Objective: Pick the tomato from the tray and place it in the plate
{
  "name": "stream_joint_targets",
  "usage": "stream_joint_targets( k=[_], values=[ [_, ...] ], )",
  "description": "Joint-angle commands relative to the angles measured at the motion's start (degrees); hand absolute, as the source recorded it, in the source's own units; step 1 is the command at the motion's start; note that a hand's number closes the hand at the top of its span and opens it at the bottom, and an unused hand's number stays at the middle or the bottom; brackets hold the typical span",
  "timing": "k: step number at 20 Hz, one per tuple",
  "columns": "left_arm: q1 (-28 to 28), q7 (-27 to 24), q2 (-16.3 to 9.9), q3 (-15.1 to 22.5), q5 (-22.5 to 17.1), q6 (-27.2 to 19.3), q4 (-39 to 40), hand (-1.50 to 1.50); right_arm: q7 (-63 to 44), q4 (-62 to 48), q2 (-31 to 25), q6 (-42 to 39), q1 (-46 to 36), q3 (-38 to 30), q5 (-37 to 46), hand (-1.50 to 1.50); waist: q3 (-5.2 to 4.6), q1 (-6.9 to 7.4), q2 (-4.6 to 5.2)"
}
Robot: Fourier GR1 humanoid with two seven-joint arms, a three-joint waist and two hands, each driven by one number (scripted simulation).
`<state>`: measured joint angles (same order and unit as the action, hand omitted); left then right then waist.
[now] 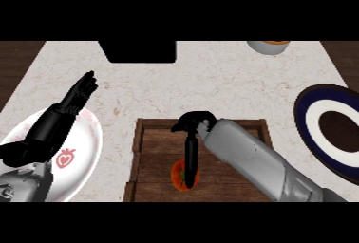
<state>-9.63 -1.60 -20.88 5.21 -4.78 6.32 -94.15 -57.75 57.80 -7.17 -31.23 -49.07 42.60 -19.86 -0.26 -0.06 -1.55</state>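
Inside the wooden tray (151,142), my right hand (191,142) reaches straight-fingered, unclosed, onto the tomato (179,175), probably soft, smooth and round, best cupped around its sides.

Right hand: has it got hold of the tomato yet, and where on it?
Cannot tell. The right hand reaches down over the tomato in the tray, fingers across its top, but closure isn't visible. The left hand holds nothing.

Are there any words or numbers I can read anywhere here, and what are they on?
No words, numbers or brand names can be read anywhere.
Only sign: a small red strawberry picture, no letters, on the white plate.
The wooden tray, tomato and dark blue plate carry no text.
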Motion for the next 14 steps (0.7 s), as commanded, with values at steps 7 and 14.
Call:
stream_joint_targets(
  k=[7, 14],
  values=[
    [-1.1, -1.2, 0.1, -1.5, -0.2, 1.8, 2.0, 0.00, -7.2, 0.4, 3.0, -1.1, 6.2, 5.6, 0.7, -1.50, 0.21, -0.03, 1.52],
    [3.0, -0.2, 0.5, -1.5, 0.8, 1.6, -2.4, 0.00, 3.6, 3.6, 1.4, -2.8, 9.8, 7.6, 7.8, 1.50, 0.26, 0.41, 1.47]
  ],
)
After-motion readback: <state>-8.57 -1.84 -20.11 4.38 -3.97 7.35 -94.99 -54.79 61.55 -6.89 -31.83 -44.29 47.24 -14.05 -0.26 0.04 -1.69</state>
